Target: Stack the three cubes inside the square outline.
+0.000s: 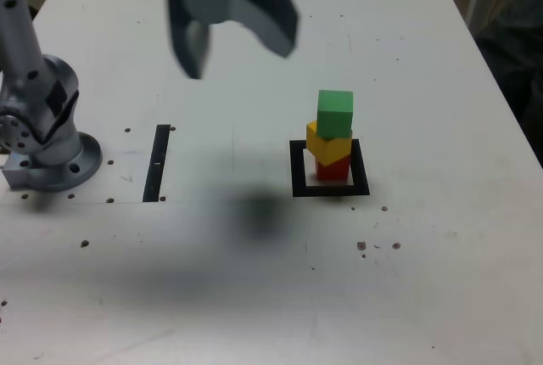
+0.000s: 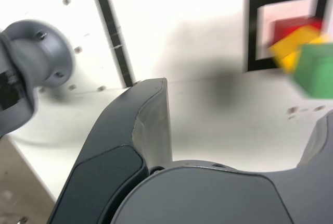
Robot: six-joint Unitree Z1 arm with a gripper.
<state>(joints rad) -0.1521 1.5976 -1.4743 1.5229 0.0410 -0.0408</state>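
Three cubes [image 1: 333, 140] stacked, pincer [image 1: 237, 51] apart

White bench [image 1: 424, 280] fills most of the exterior view, surface scuffed with small dark specks and screw holes. Straight black strip [image 1: 157, 163] lies flat on it at the exterior view's left, running front to back; also seen in the wrist view [image 2: 113, 36]. Soft dark shadow blotch [image 1: 259, 212] on the bench between strip and centre. Dark clutter beyond the bench's right edge, too blurred to identify.
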